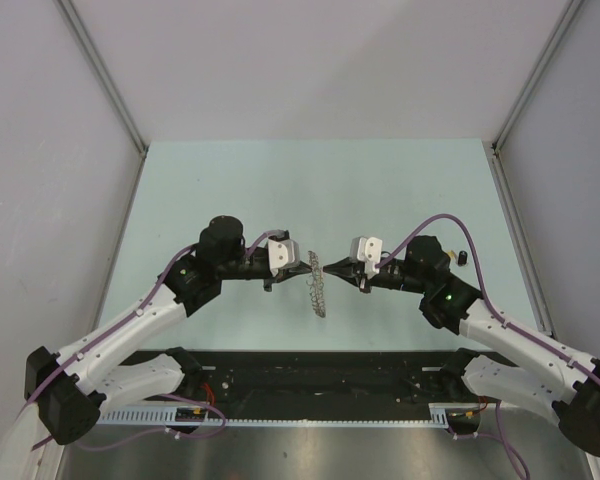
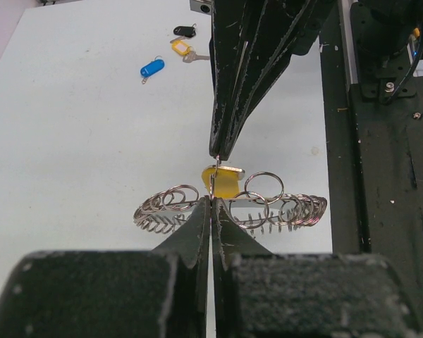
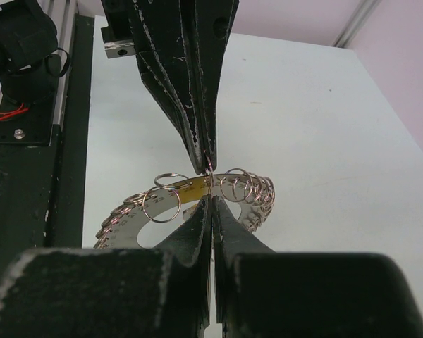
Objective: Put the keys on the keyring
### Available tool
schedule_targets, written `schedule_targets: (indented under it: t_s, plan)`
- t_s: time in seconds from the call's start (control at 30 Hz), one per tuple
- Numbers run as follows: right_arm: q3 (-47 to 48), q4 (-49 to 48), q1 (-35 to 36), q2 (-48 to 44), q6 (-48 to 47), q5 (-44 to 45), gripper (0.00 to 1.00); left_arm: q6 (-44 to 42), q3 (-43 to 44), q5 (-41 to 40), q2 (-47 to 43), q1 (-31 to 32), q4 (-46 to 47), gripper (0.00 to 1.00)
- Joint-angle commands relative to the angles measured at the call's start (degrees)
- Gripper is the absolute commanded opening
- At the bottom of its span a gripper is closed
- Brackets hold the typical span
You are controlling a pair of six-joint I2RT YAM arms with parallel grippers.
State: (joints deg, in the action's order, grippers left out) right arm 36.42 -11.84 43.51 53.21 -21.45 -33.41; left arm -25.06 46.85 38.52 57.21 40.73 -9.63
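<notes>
The keyring (image 1: 319,290) is a silvery scalloped ring carrying several small split rings, held edge-up above the table's middle between both grippers. My left gripper (image 1: 302,271) is shut on its rim (image 2: 268,208). My right gripper (image 1: 329,270) is shut and meets the ring from the other side (image 3: 162,205). In the left wrist view its tips (image 2: 218,153) pinch a thin split ring. A blue key (image 2: 152,67), a yellow key (image 2: 180,47) and a black key (image 2: 185,30) lie on the table to the far right.
The black base rail (image 1: 320,382) runs along the near table edge. Grey walls (image 1: 100,90) close in the table on the left, right and back. The loose keys lie close to the right arm's wrist (image 1: 462,257).
</notes>
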Motion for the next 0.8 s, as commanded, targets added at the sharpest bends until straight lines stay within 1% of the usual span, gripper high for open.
schedule_targets:
  t_s: [0.0, 0.13, 0.43, 0.77]
  plan:
    - [0.0, -1.2, -0.3, -1.4, 0.3, 1.1, 0.00, -1.3, 1.4, -0.6, -1.8, 0.4, 2.0, 0.00]
    - [0.1, -1.0, -0.6, -1.4, 0.4, 1.4, 0.00, -1.0, 1.2, -1.9, -1.9, 0.4, 2.3, 0.00]
    - [0.1, -2.1, -0.8, 0.0, 0.7, 1.0, 0.00, -1.5, 1.2, 1.3, -1.9, 0.4, 2.2, 0.00]
    - [0.1, -2.1, -0.8, 0.0, 0.5, -0.4, 0.00, -1.3, 1.1, 1.2, -2.0, 0.4, 2.5, 0.00]
